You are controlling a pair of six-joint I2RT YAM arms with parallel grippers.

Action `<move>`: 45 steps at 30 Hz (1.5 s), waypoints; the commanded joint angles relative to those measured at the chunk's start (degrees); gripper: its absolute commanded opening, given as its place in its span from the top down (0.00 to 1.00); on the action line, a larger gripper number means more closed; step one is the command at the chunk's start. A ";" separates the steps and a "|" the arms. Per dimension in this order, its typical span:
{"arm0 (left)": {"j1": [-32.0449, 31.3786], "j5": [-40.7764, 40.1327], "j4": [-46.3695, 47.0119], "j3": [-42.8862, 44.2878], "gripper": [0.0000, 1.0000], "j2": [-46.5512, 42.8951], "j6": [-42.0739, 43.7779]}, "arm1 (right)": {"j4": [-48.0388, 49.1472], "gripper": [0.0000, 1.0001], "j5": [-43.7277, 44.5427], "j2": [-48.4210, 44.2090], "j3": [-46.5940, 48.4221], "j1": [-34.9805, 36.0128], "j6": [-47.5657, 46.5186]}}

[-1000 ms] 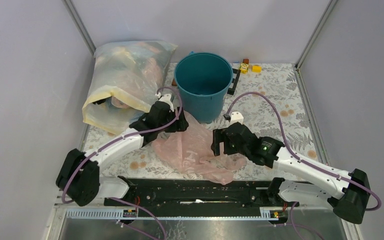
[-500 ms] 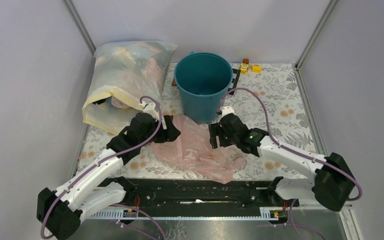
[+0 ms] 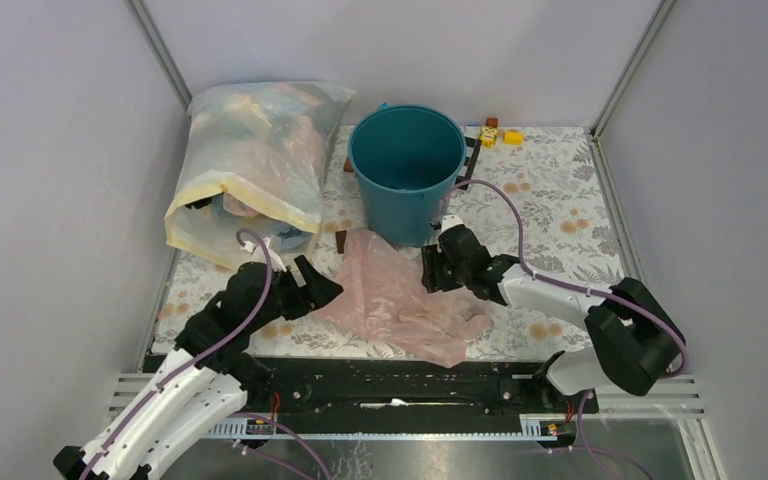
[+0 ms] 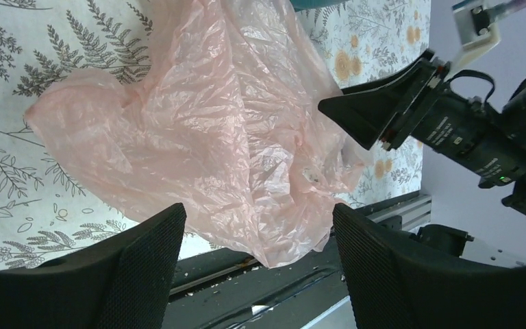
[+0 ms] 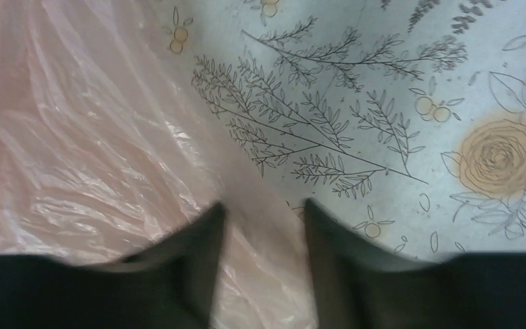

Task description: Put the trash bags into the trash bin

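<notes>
The pale-pink trash bag [image 3: 400, 295] lies crumpled and flat on the flowered table, just in front of the teal trash bin [image 3: 405, 165], which stands upright. My left gripper [image 3: 322, 290] is open beside the bag's left edge and holds nothing. In the left wrist view the trash bag [image 4: 226, 130] spreads out beyond the wide-apart left gripper [image 4: 260, 229]. My right gripper [image 3: 430, 268] is low over the bag's right side, near the bin's foot. In the right wrist view the right gripper [image 5: 264, 226] has its jaws apart, with the bag's edge [image 5: 109, 157] lying between them.
A big cloudy yellowish sack [image 3: 250, 160] stuffed with bags lies at the back left, against the bin's left side. Small yellow and brown blocks [image 3: 500, 133] and a black strip [image 3: 470, 160] sit behind the bin. A black rail [image 3: 390, 378] runs along the near edge.
The left arm has drawn back toward the near left, off the bag. The right gripper has moved forward onto the bag's right edge near the bin, and its jaws have narrowed.
</notes>
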 commanded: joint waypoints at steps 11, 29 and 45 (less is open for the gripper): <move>0.03 -0.23 -2.94 0.86 0.20 -3.56 -4.94 | -2.47 1.00 -22.30 -14.20 2.79 1.76 -0.60; 0.03 -0.63 -3.60 12.75 0.23 -6.06 -2.87 | -24.87 1.00 -7.00 -15.39 39.50 9.52 -6.59; 0.03 1.01 3.98 32.14 0.22 13.09 7.88 | -28.32 1.00 18.06 -14.42 60.89 9.50 -6.28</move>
